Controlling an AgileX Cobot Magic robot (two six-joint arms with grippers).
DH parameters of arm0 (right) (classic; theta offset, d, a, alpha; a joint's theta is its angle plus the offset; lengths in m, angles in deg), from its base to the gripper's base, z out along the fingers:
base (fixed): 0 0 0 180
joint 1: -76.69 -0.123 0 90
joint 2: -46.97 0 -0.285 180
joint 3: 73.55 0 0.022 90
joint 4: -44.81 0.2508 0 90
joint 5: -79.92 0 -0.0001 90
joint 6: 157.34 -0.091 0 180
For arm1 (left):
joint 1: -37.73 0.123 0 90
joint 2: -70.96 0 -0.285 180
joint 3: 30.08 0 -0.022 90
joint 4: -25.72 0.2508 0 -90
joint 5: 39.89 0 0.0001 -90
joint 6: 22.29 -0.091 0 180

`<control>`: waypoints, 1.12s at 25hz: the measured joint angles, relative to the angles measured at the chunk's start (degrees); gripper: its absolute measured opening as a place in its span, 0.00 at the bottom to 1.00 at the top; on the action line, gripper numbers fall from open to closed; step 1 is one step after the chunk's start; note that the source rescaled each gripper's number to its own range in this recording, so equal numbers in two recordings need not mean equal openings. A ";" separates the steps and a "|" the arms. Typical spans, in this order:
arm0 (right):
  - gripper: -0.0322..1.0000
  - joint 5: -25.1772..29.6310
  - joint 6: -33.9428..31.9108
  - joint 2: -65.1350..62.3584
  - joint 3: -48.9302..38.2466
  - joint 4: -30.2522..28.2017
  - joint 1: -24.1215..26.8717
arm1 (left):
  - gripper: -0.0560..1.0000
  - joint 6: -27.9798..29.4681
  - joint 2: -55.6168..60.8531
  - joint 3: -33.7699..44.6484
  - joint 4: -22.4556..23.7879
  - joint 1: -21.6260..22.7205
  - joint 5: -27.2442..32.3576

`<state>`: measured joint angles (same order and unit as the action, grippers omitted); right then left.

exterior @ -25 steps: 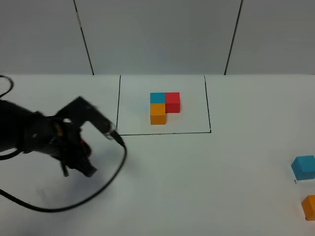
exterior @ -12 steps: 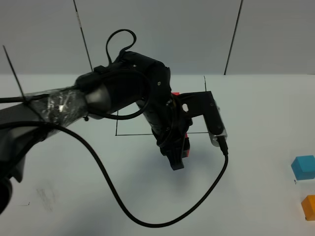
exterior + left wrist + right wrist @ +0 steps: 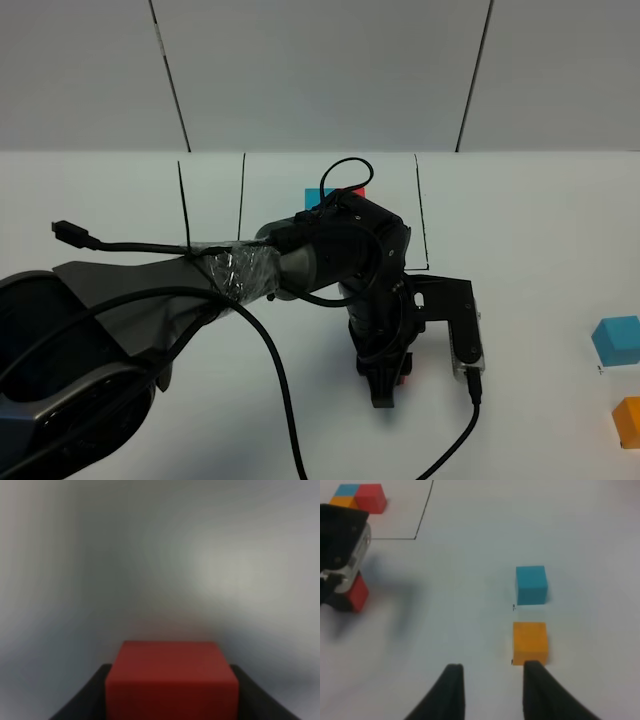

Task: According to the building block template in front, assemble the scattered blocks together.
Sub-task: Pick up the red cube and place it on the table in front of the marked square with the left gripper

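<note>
Left arm: comes in from the left edge across the middle and hides the middle of the frame.
Frame: thin black drawn rectangle at back centre of the table.
Frame contents: the template, joined blue, red and orange cubes. From the high view we see only its blue and red tops behind the arm.
Left gripper: pointing down, outside the frame and in front of its front line. It is clamped on the red cube, one finger on each side.
Red cube height: wrist view is blurred, so we cannot tell if it touches the table.
Open room: bare table between the red cube and the right-hand cubes, which are well apart from it.
Blue cube: loose, near the right edge.
Orange cube: just in front of the blue one with a small gap, cut off by the view edge.
Right gripper: fingers spread, nothing between them. One fingertip overlaps the orange cube's near edge, but only in its wrist view: it is well above the cube, not touching.
</note>
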<state>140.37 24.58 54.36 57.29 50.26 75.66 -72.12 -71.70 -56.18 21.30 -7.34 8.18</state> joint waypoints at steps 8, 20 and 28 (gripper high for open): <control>0.03 0.00 0.00 0.00 0.00 0.00 0.00 | 0.07 -0.18 -0.79 -0.48 0.13 -0.20 -6.12; 0.03 0.00 0.00 0.00 0.00 0.00 0.00 | 0.07 -0.08 -0.79 -0.62 -0.60 -0.20 -1.61; 0.03 0.00 0.00 0.00 0.00 0.00 0.00 | 0.83 0.18 -1.41 -1.21 -1.89 -0.20 -1.73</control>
<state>140.37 24.58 54.36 57.29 50.26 75.66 -71.94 -73.10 -57.39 19.41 -7.53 6.44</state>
